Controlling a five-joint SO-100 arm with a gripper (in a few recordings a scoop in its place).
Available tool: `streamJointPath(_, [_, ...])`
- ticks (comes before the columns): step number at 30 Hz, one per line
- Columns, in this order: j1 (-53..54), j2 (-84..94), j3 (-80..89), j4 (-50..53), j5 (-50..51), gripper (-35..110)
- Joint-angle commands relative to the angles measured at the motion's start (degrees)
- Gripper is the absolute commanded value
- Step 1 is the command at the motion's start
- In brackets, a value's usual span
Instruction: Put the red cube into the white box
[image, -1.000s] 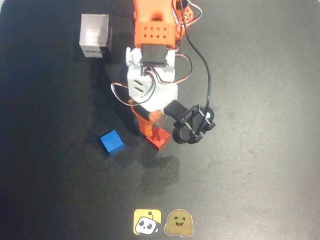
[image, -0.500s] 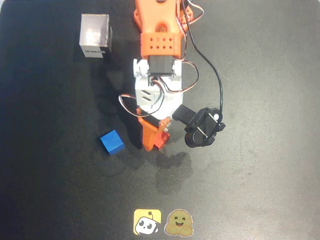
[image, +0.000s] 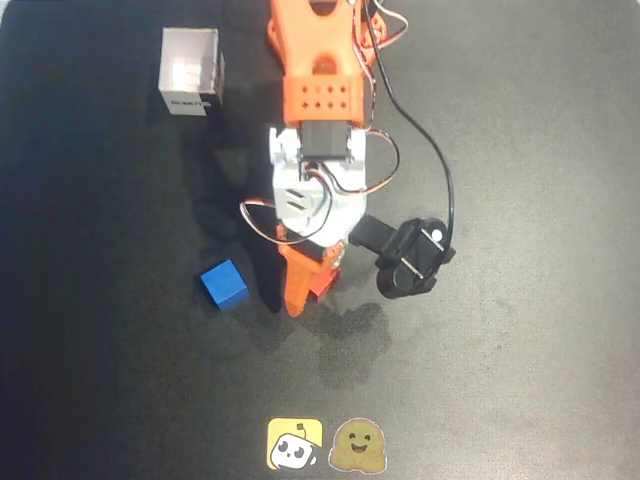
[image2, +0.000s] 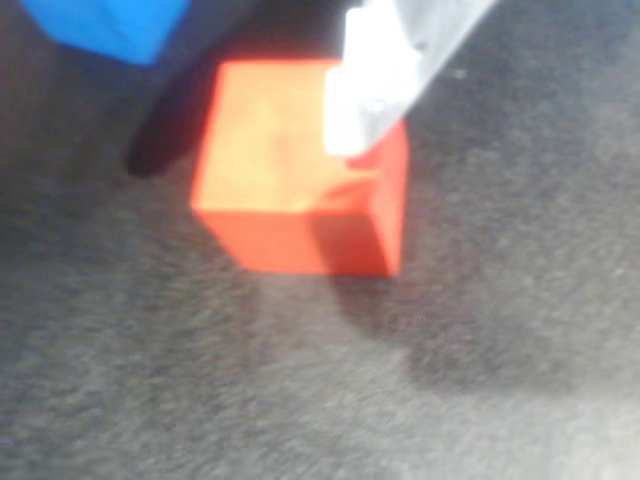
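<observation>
Gripper (image: 310, 285) down over the red cube (image2: 300, 165) on the black mat (image: 520, 350), can't tell whether it has hold of it; blue cube (image: 224, 284) just beside, white box (image: 190, 70) well apart.

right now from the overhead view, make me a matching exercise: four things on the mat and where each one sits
Things:
1. red cube
2. blue cube
3. white box
4. two cartoon stickers

Places, as the overhead view shows them:
a. bottom centre edge of the mat
b. upper left, apart from the arm
c. left of the orange gripper, standing free
d. mostly hidden under the gripper, near the picture's middle

Pairs: 1-d, 2-c, 3-b, 4-a
</observation>
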Motion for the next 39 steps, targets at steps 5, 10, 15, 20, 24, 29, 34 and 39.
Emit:
streamJointPath(5, [-1.23, 3.34, -0.26, 1.67, 2.02, 29])
streamJointPath(10, [-1.67, 4.22, 0.62, 2.64, 1.76, 29])
streamJointPath(15, [-1.93, 4.39, 2.37, 2.72, 0.88, 29])
streamJointPath(20, [-1.93, 4.57, 3.78, 2.72, 0.00, 29])
streamJointPath(24, [-2.02, 4.66, 4.83, 2.46, -0.79, 30])
streamJointPath(29, [-1.41, 4.83, 5.80, 1.85, -1.58, 30])
streamJointPath(34, [-0.88, 3.69, 6.42, 0.18, -2.02, 30])
streamJointPath(39, [0.00, 0.44, 7.29, -2.90, -2.64, 29])
